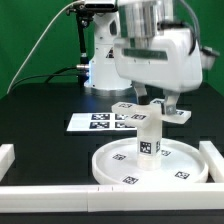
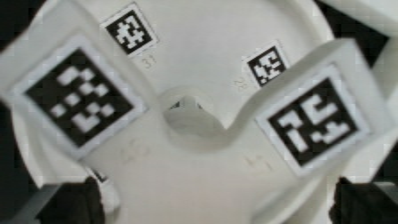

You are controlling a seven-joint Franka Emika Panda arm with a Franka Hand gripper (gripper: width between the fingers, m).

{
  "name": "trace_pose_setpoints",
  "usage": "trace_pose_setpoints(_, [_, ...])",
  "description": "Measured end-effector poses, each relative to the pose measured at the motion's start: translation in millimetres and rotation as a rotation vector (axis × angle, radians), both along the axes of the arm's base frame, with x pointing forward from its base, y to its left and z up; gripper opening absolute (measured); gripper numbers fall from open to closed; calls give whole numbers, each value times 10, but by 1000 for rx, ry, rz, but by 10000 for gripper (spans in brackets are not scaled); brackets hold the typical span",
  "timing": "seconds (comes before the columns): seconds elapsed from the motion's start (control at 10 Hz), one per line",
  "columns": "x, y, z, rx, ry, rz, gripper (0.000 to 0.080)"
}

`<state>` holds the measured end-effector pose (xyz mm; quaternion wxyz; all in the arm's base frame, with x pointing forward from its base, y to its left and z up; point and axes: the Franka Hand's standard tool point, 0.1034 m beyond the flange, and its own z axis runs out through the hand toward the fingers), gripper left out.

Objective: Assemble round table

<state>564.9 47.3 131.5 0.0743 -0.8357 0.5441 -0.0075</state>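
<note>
Exterior view shows you the round disc lying flat on the black desk, the short cylinder leg upright at its centre with the cross-shaped foot piece on top. Your jaws stand spread wide at either side of the foot piece, gripping nothing. Behind lies the marker board.
</note>
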Motion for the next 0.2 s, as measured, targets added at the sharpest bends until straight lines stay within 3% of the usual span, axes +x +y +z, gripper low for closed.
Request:
trace_pose_setpoints(0.1, [6,1,108,12,-6,-2,646])
trace_pose_setpoints(0.2, [1,-4,55,6,-3,-2,649])
